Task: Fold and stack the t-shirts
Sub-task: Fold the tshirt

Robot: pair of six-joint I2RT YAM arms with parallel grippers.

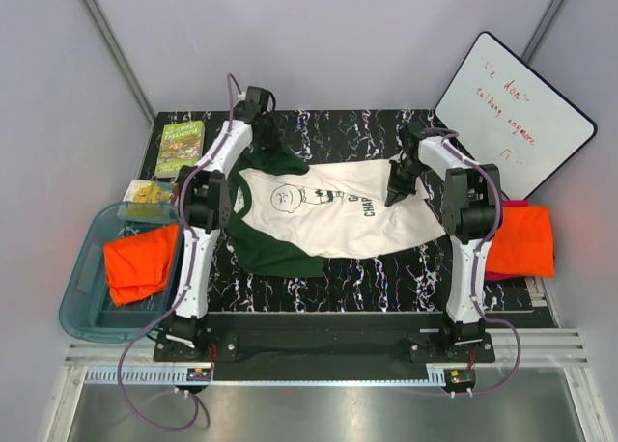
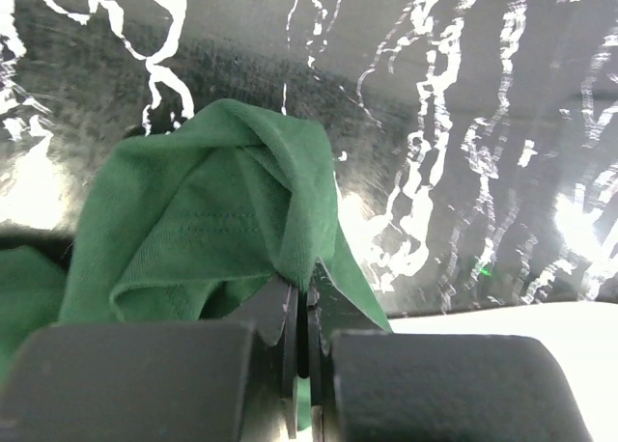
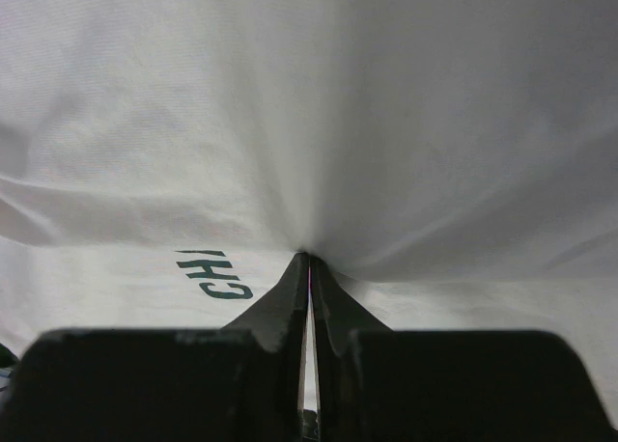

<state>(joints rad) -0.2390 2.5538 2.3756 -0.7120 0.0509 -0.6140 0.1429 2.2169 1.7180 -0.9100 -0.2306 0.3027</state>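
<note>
Orange t-shirt [image 1: 140, 263] folded in blue bin [image 1: 82, 317], left of cream t-shirt [image 1: 328, 220]. Cream t-shirt spread on table [image 1: 319, 280], print up. Left gripper [image 2: 307, 292] at its far-left green sleeve [image 2: 212, 220], jaws pinched tight on bunched cloth. Right gripper [image 3: 309, 263] over its right part, jaws clamped on cream fabric. Second orange t-shirt [image 1: 521, 239] lies right of it.
</note>
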